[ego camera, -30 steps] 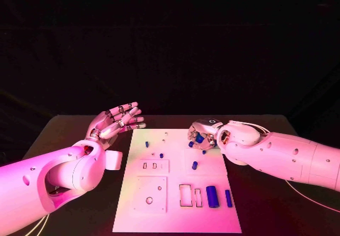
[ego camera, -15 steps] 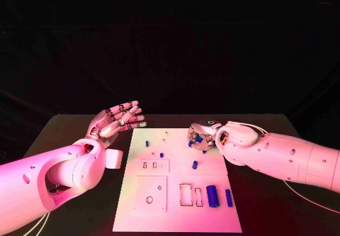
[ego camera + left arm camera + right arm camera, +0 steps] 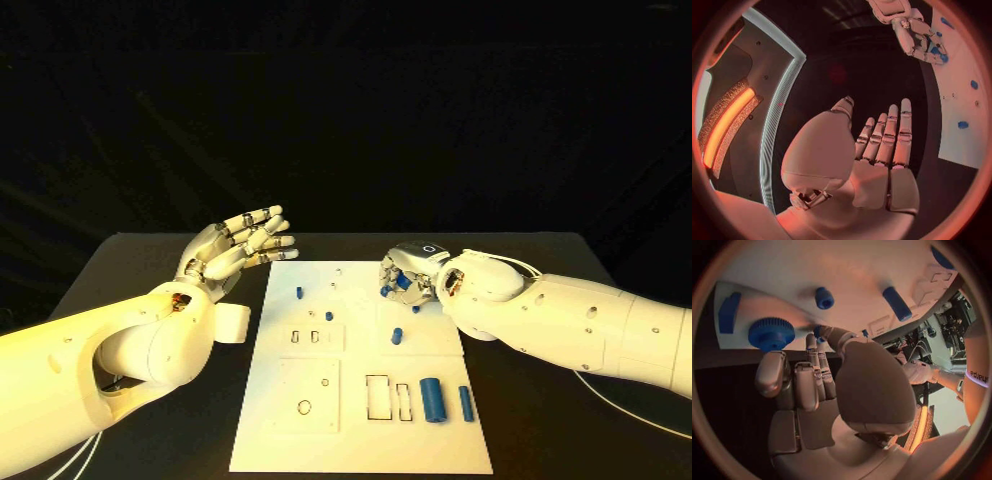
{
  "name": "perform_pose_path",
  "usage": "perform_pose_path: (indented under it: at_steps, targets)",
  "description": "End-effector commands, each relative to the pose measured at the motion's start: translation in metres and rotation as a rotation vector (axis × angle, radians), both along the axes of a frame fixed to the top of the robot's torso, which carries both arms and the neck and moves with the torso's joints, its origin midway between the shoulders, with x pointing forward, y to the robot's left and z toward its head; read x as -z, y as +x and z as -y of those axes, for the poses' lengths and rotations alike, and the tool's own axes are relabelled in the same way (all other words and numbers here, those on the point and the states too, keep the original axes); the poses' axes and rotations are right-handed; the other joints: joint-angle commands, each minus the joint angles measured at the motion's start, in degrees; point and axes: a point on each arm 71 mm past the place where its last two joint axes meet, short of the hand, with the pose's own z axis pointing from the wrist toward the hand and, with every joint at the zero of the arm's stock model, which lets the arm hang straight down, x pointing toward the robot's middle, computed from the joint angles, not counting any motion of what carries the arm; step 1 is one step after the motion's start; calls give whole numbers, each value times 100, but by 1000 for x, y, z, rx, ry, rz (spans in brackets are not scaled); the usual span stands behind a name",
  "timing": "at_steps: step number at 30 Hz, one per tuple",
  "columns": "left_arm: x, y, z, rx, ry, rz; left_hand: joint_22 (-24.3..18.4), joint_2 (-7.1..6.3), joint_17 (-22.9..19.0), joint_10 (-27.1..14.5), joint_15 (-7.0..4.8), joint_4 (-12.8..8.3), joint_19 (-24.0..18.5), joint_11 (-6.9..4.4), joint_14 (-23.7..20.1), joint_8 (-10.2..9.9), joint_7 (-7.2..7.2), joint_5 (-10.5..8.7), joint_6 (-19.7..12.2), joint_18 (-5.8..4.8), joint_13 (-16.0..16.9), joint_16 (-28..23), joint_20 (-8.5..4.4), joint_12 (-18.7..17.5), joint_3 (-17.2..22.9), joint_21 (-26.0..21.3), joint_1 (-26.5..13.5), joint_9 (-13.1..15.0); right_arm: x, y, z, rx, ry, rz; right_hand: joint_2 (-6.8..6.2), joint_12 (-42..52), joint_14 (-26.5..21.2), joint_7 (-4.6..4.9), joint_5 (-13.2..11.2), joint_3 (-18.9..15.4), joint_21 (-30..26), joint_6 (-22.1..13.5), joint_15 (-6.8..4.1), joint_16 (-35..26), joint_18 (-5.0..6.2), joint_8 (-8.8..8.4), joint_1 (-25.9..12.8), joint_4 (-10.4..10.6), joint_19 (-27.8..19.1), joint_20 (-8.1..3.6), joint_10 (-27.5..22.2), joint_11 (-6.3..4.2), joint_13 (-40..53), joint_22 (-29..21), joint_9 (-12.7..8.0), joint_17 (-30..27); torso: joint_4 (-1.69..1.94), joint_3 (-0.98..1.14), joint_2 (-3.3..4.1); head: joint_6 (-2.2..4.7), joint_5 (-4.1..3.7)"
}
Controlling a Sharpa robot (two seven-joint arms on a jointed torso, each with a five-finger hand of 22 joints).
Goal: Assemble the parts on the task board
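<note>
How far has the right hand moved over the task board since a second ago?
No clear move. The right hand holds its place over the task board, at the far right part, just above the small blue peg, a blue part in its fingers.

So that's one white task board (image 3: 361, 420), two hands, and about seven small blue parts on it.

I see a black table (image 3: 159, 255) carrying the white task board (image 3: 361, 440), which lies flat in its middle, long side running from the near edge toward the far edge. A small white cylinder (image 3: 231, 325) sits just inside the board's far edge.
</note>
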Motion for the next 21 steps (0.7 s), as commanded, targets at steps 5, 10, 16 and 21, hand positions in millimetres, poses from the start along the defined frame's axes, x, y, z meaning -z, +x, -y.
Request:
perform_pose_path:
  at_steps: [5,10,16,21]
  targets:
    - [-1,1,1,18,-11,4,7,14,11,-30,18,-1,52,-6,-17,16,500,-3,3,69,-4,40,6,-26,-10,19,24,2,-20,1,-10,42,130,165,101,18,327,-3,61,88,54,56,-33,60,-58,46,78,-63,30,-37,64,-13,61,70,61,30,10,-6,5,27,-2]
    - [-1,2,1,20,-12,4,8,17,15,-33,18,-3,53,-5,-18,16,501,-3,1,69,-4,44,6,-26,-7,22,27,2,-24,5,-25,39,160,199,107,5,328,4,71,105,57,51,-29,69,-58,51,52,-58,25,-37,51,-3,64,76,80,37,9,0,17,38,15]
    - [-1,2,4,27,-15,4,8,17,15,-33,18,-3,53,-5,-18,16,501,-3,1,69,-4,44,6,-26,-7,22,27,2,-25,12,-41,31,174,216,105,-13,330,13,77,128,71,26,-22,80,-61,47,36,-65,28,-34,25,6,63,97,98,48,28,-13,15,36,23]
    - [-1,3,5,28,-16,3,8,17,15,-33,18,-3,53,-5,-18,16,501,-3,1,69,-4,44,6,-26,-7,22,27,2,-21,16,-51,31,172,211,109,-27,330,28,79,164,58,-12,-11,88,-56,39,24,-79,9,-28,-8,19,61,82,121,50,19,-10,11,37,34]
